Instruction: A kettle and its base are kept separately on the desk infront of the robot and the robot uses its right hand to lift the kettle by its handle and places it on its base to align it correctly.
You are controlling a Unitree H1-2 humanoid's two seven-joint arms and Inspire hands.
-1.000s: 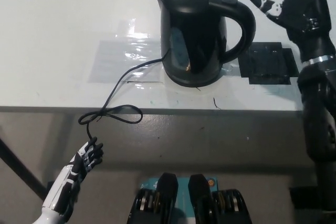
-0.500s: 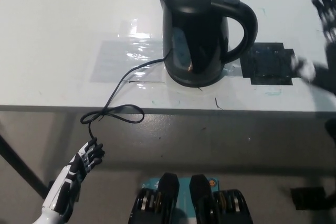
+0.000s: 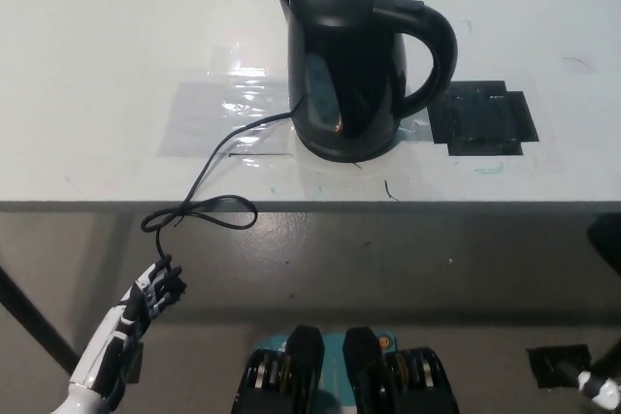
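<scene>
One kettle (image 3: 347, 65) is seen seated upright, task judged complete — no further move required. Left hand (image 3: 153, 293), below the kettle, holds the cord, loosely curled; right hand is unseen.

One kettle (image 3: 349, 65), one cord (image 3: 209, 176), one black patch (image 3: 482, 117).

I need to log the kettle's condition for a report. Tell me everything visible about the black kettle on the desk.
The glossy black plastic-looking electric kettle stands upright on the white desk, near its front edge. Its lid is closed, its spout points to the picture's upper left and its looped handle faces right. Its base is hidden beneath it; a thin black cord runs from its foot over the desk edge. Clear tape lies to its left and a patch of black tape to its right. No robot hand touches it.
</scene>
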